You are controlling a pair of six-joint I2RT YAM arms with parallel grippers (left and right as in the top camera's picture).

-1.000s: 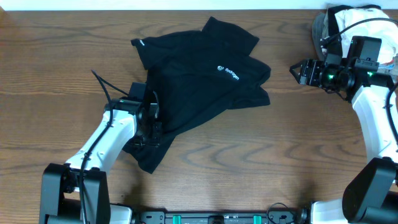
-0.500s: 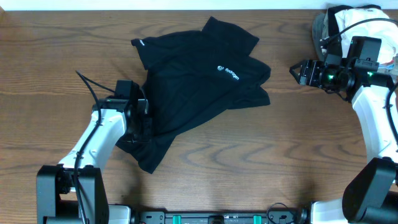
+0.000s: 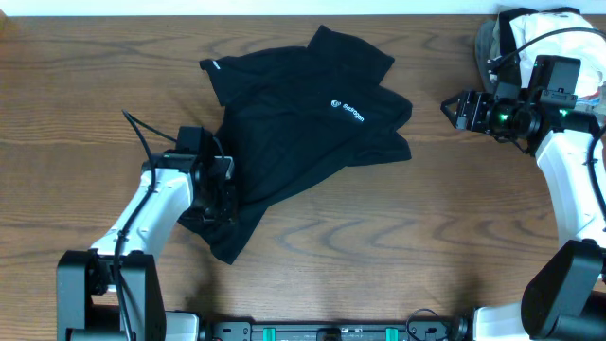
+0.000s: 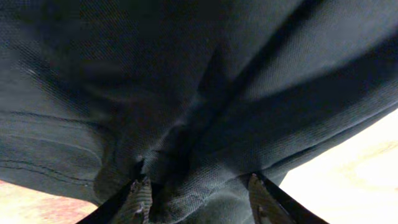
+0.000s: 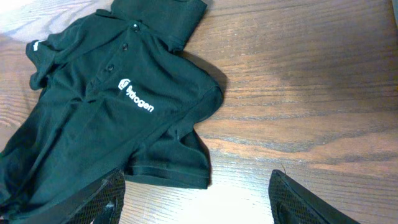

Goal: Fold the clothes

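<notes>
Count on the table [image 3: 445, 237]: one black shirt [image 3: 303, 123], one heap of garments [image 3: 530, 28] at the far right corner, two arms, two grippers. The black shirt lies crumpled left of the table's centre, its one white logo [image 3: 348, 110] facing up, one sleeve reaching toward the far edge and a long corner trailing toward the near edge. The left arm [image 3: 151, 213] reaches in from the near left, forearm angled up toward the shirt, with a thin black cable [image 3: 142, 133] arching off it. The left gripper [image 3: 220, 185] is sunk into the shirt's left edge. In the left wrist view its fingers [image 4: 140, 198] stand somewhat apart with dark cloth bunched between and beneath them; we cannot tell whether they pinch the cloth or merely straddle it. The right arm [image 3: 568, 180] rises along the right edge and bends inward, and the right gripper [image 3: 456, 109] points left toward the shirt, well apart from it, jaws spread wide with nothing between them. Against a second ago, we note the left gripper has shifted a little to the left along the shirt's edge, the cable moving with it. The right arm has not moved, and the shirt's outline looks unchanged.
</notes>
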